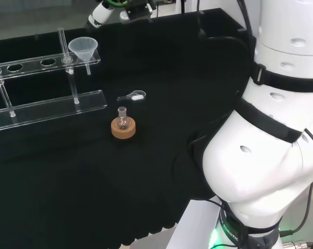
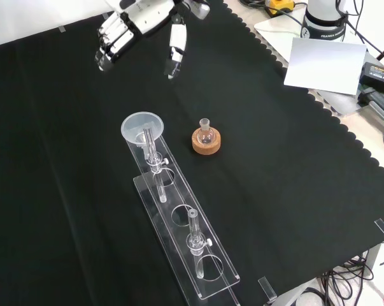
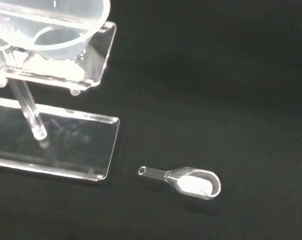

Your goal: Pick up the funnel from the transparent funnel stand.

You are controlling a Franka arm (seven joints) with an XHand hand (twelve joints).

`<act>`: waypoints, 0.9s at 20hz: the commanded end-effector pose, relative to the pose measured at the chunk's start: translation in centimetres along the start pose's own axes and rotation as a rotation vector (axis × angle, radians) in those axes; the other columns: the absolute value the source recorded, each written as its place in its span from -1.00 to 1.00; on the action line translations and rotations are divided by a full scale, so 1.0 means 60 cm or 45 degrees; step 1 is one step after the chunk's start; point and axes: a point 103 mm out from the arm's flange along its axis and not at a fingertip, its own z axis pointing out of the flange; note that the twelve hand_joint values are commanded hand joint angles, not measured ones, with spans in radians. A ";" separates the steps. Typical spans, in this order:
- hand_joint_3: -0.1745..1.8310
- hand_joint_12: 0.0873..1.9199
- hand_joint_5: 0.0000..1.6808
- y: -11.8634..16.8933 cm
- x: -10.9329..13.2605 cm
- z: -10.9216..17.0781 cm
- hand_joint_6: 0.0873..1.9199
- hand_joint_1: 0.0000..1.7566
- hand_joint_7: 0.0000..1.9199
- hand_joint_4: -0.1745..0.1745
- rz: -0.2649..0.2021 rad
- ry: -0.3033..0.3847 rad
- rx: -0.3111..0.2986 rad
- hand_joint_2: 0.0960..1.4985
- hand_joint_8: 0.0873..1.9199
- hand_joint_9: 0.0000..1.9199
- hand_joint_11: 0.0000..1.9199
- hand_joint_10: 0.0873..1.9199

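Hand (image 2: pixel 137 25) hovers beyond the funnel (image 2: pixel 142 127), fingers (image 2: pixel 176 48) straight.

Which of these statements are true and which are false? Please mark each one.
1. The funnel sits in the end hole of the clear stand. True.
2. The hand already grips the funnel. False: it hovers apart from it, fingers relaxed, holding nothing.
3. A small flask stands in a cork ring. True.
4. The clear scoop lies on the stand's base plate. False: it lies on the black cloth beside the stand.
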 end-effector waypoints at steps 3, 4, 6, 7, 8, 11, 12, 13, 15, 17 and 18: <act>-0.67 0.49 -1.00 0.046 0.056 0.032 -1.00 -0.45 -1.00 0.28 -0.033 -0.110 0.163 -0.05 -0.87 -0.98 -0.90 -0.26; -0.67 0.49 -1.00 0.050 0.058 0.034 -1.00 -0.44 -1.00 0.28 -0.037 -0.118 0.166 -0.05 -0.88 -0.98 -0.89 -0.26; -0.67 0.49 -1.00 0.058 0.061 0.040 -1.00 -0.42 -1.00 0.27 -0.037 -0.123 0.174 -0.06 -0.88 -0.97 -0.88 -0.25; -0.68 0.49 -1.00 0.062 0.062 0.044 -1.00 -0.41 -1.00 0.26 -0.038 -0.126 0.180 -0.06 -0.88 -0.97 -0.88 -0.24; -0.68 0.49 -1.00 0.065 0.064 0.048 -1.00 -0.41 -1.00 0.25 -0.042 -0.132 0.186 -0.06 -0.87 -0.96 -0.87 -0.24; -0.68 0.49 -1.00 0.076 0.068 0.059 -1.00 -0.39 -1.00 0.22 -0.054 -0.142 0.203 -0.06 -0.85 -0.95 -0.86 -0.23; -0.68 0.48 -1.00 0.079 0.068 0.061 -1.00 -0.39 -1.00 0.22 -0.056 -0.142 0.206 -0.06 -0.84 -0.95 -0.85 -0.23; -0.68 0.48 -1.00 0.082 0.069 0.062 -1.00 -0.39 -1.00 0.21 -0.056 -0.147 0.207 -0.06 -0.84 -0.94 -0.85 -0.23; -0.68 0.47 -1.00 0.087 0.071 0.062 -1.00 -0.39 -1.00 0.21 -0.065 -0.146 0.202 -0.05 -0.83 -0.93 -0.83 -0.22; -0.69 0.46 -1.00 0.093 0.075 0.063 -1.00 -0.38 -1.00 0.19 -0.074 -0.149 0.200 -0.05 -0.80 -0.91 -0.82 -0.23; -0.69 0.45 -1.00 0.095 0.077 0.064 -1.00 -0.38 -1.00 0.19 -0.078 -0.151 0.194 -0.05 -0.77 -0.90 -0.81 -0.23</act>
